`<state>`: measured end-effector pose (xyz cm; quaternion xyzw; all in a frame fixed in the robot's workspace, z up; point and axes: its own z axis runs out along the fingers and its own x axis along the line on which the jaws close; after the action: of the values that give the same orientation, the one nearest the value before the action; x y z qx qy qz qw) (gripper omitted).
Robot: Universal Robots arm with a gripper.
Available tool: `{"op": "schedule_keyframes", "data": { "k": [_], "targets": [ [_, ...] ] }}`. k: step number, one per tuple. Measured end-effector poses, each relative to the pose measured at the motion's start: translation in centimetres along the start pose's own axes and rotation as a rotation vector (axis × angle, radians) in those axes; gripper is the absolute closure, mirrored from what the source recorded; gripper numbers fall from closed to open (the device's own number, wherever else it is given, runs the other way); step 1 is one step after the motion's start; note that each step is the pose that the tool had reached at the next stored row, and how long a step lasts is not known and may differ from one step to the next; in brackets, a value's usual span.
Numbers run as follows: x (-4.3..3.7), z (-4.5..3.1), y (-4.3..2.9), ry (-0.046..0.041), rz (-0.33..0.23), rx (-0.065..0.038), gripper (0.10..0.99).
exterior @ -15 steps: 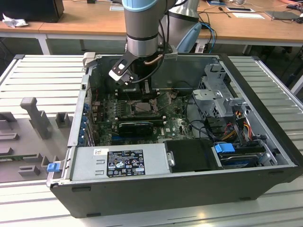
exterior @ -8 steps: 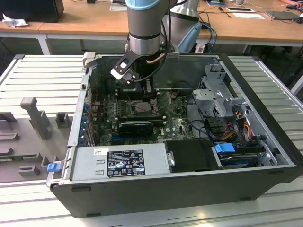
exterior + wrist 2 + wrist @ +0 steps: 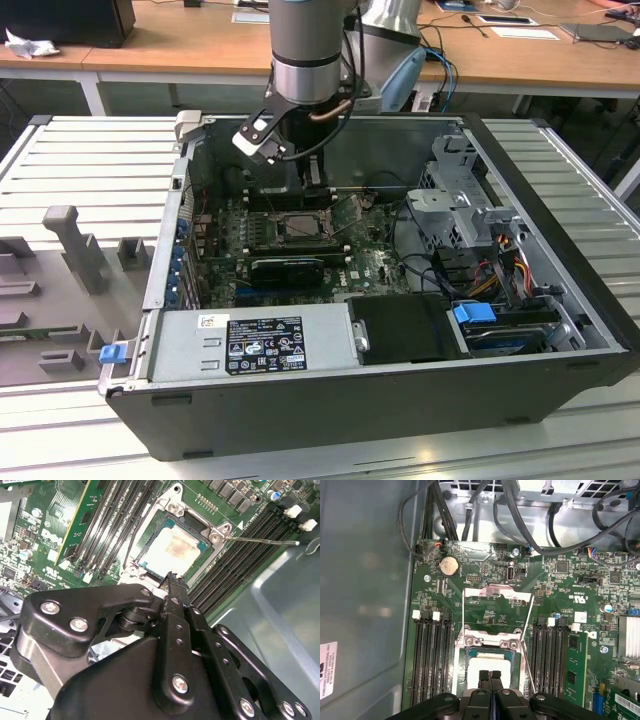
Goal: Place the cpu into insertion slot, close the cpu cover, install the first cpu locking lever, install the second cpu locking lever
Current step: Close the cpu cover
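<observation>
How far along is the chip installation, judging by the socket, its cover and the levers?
Done: the small square silvery-grey cpu lies in the metal-rimmed dark insertion slot. In hand: the black gripper, fingers together, is right over the chip's top. Left: the thin silver-grey metal cpu cover appears swung back, not closed, and a thin wire locking lever stands free.

My arm [image 3: 308,40] comes down almost vertically in the exterior view, the grey last segment pointing downward and the wrist [image 3: 300,92] ringed in bright metal at its lower end. Below it hangs my hand [image 3: 298,178], dark and aimed downward. In the first wrist view my two black fingers [image 3: 483,676] lie pressed flat against each other, with no gap at the tips. In the second wrist view the screw-studded linkage bars [image 3: 177,645] fold inward toward that single closed tip.
</observation>
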<state>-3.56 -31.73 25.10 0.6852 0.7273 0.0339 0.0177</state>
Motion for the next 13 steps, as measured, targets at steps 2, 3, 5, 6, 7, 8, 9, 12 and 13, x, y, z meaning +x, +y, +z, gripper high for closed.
{"op": "schedule_keyframes", "data": {
  "k": [2, 3, 5, 6, 7, 8, 9, 12, 13],
  "targets": [
    [0.01, -0.21, 0.02, 0.0001, 0.0, 0.0, 0.98],
    [0.01, -0.32, 0.02, 0.0, 0.0, 0.0, 0.98],
    [0.01, -0.47, 0.04, 0.0001, 0.0, 0.0, 0.98],
    [0.01, -0.48, 0.11, 0.0003, 0.0, 0.0, 0.98],
    [0.0, -0.47, 0.25, 0.0001, 0.0, 0.0, 0.98],
    [-0.02, -0.46, 0.54, 0.0, 0.0, 0.0, 0.98],
    [-0.03, -0.46, 0.72, 0.0, 0.0, 0.0, 0.98],
    [-0.03, -0.74, 0.84, 0.0, 0.0, 0.0, 0.98],
    [-0.03, -0.91, 0.85, 0.0, 0.001, 0.0, 0.98]
  ]
}}
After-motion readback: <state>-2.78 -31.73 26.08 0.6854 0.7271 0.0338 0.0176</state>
